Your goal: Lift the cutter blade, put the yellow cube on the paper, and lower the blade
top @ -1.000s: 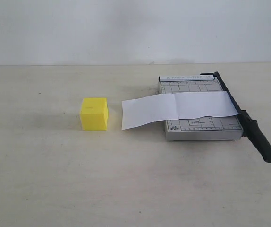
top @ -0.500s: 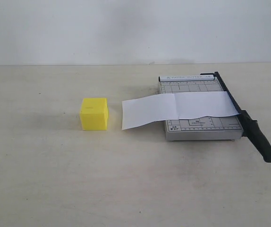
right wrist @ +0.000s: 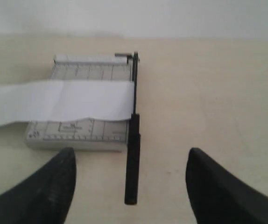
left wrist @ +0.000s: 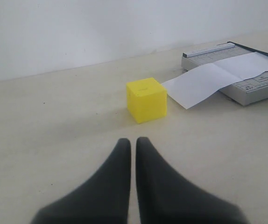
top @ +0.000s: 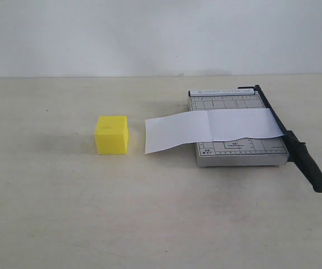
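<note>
The yellow cube (top: 112, 134) (left wrist: 146, 99) rests on the table, left of the paper (top: 211, 127) (left wrist: 218, 75) (right wrist: 61, 99). That white strip lies across the grey cutter base (top: 237, 147) (right wrist: 75, 135) and overhangs its left side. The cutter blade (top: 306, 162) (right wrist: 132, 154) lies lowered along the base's right edge, its handle sticking out toward the front. My left gripper (left wrist: 133, 141) is shut and empty, short of the cube. My right gripper (right wrist: 131, 156) is open, its fingers either side of the handle's end but well apart from it. Neither gripper shows in the exterior view.
The beige table (top: 65, 213) runs back to a white wall (top: 150, 33). Nothing else stands on it.
</note>
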You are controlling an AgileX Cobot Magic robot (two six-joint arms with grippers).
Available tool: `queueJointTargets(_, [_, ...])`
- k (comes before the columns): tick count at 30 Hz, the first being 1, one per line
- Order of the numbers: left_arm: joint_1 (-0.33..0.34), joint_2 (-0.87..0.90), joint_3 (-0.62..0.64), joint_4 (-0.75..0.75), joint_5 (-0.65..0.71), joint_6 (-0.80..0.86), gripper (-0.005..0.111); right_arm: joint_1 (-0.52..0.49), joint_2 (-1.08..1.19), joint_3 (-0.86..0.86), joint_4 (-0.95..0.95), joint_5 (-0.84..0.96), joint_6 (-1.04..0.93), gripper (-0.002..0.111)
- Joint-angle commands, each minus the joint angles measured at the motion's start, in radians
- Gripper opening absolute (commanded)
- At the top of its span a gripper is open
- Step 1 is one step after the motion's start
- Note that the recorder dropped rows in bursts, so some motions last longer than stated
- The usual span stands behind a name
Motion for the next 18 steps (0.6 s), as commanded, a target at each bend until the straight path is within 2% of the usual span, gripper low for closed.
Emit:
queueJointTargets(1, [-0.001,-0.003,0.003,0.0,-0.013,-0.002,0.004,-0.001,0.278,-0.12,-0.008,0.078,-0.064,0.065])
queueJointTargets(9, [-0.001,-0.003,0.003,0.0,-0.013,-0.002,0.004,-0.001,0.657,-0.226,0.068,0.105,-0.171,0.065])
queueJointTargets(18, [-0.001,-0.003,0.003,0.0,-0.013,-0.002,0.004,-0.001,0.816,-0.228,0.051,0.076,-0.175,0.065])
